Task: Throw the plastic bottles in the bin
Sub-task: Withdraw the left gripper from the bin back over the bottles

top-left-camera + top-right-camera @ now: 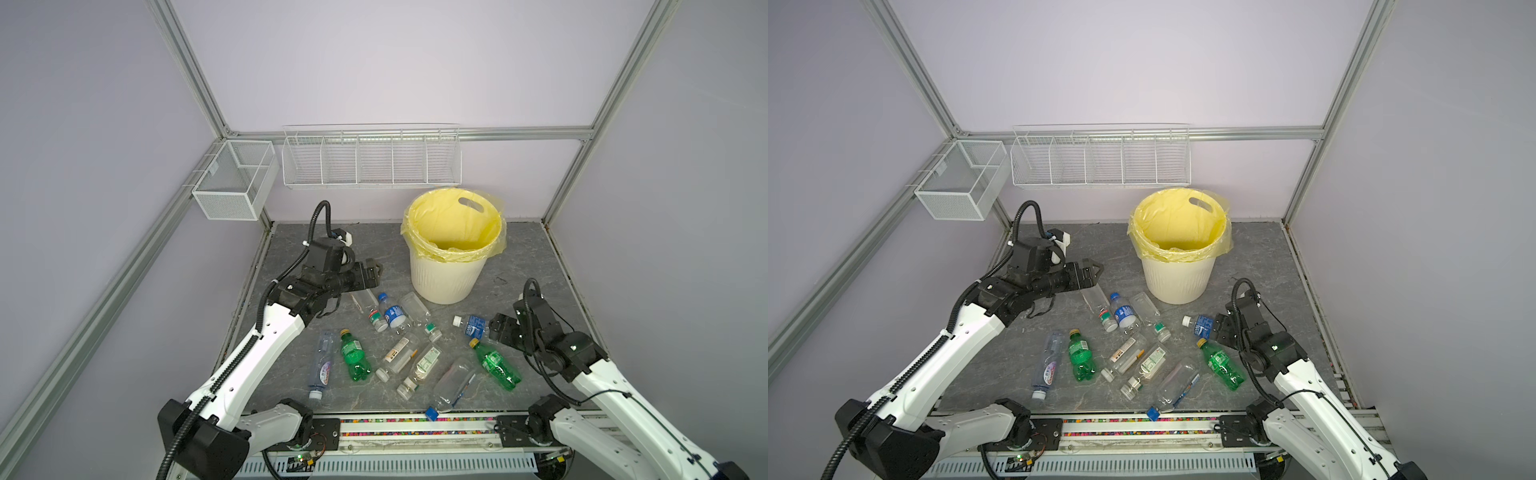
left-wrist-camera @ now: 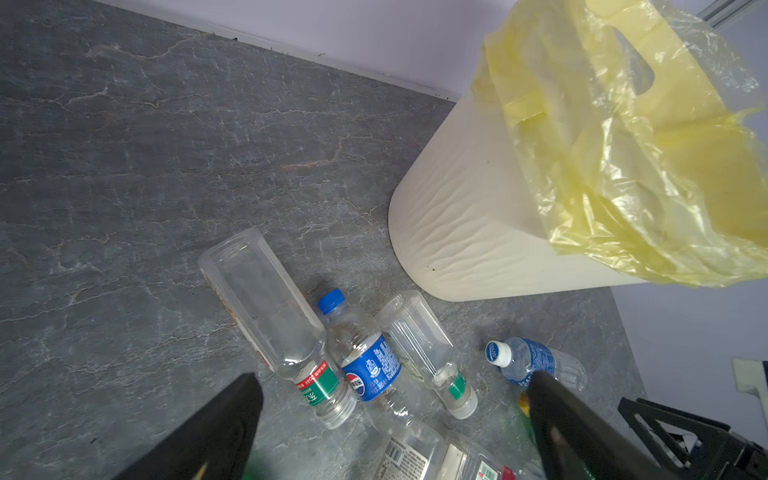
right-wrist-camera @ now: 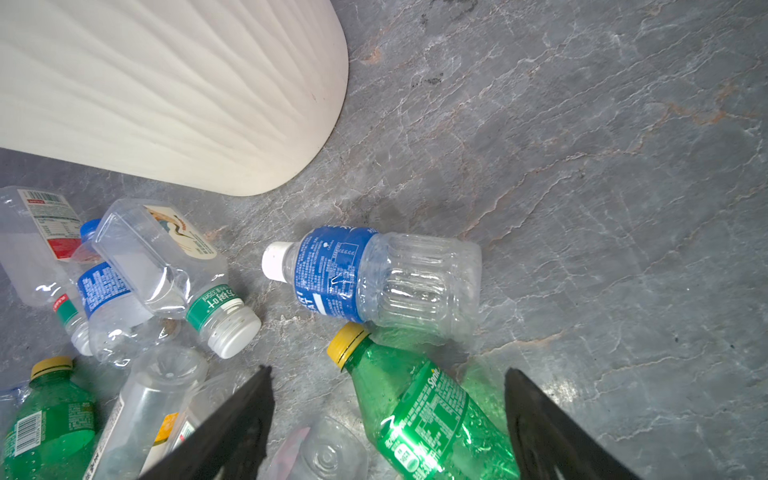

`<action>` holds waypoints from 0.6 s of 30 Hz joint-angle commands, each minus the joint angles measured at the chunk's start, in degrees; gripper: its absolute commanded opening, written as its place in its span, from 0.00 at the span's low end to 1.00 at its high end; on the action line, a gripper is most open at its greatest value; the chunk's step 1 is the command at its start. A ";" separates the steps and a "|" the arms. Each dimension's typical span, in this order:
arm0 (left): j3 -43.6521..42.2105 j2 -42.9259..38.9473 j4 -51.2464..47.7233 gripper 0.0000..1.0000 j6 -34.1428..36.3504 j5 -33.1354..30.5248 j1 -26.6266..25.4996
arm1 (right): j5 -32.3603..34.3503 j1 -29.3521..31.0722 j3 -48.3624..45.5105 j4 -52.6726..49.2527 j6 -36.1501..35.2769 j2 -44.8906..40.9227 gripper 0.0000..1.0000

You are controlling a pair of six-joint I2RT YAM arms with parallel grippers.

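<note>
Bench (image 1: 540,257) state: the bin (image 1: 444,278) stands upright at the far middle, with its yellow liner (image 1: 453,220) folded over the rim; I count ten plastic bottles (image 1: 1123,313) lying on their sides in front of it, none in either grip.

Far group, just before the bin wall: a clear bottle with a red-and-green neck band (image 2: 270,299); a blue-capped bottle (image 2: 368,365) with a blue label, touching it; a second clear bottle (image 2: 419,336) beside that.

Nearer me: a purple-label bottle (image 1: 324,365); a green bottle (image 1: 354,355) just beside it; two clear white-capped bottles (image 1: 401,353) side by side in the middle; a large clear bottle (image 1: 453,384) at the front edge, its cap blue.

Right side: a white-capped blue-label bottle (image 3: 353,278); a yellow-capped green bottle (image 3: 428,419), its cap just beside the blue-label bottle's body.

Left arm (image 1: 266,332): left jaws released, spread wide, empty; they hang above the bench to the left of the bin, over the far group.

Right arm (image 1: 602,382): right jaws released, empty; in the right wrist view the yellow-capped green bottle lies below and between the two fingers (image 3: 232,424); I see neither one touching it.
</note>
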 commanded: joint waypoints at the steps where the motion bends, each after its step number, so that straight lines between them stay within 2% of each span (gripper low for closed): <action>1: -1.51 -0.99 0.78 1.00 0.97 2.05 1.52 | 3.21 2.36 0.30 -1.82 4.61 -1.46 0.88; 10: -3.53 -1.88 -3.43 1.00 1.54 0.18 2.87 | 6.41 8.51 -0.55 -7.93 10.55 -7.13 0.88; 18: -6.15 -6.08 -5.20 1.00 1.47 -3.78 3.47 | 3.92 9.73 -0.27 -13.57 9.08 -7.13 0.88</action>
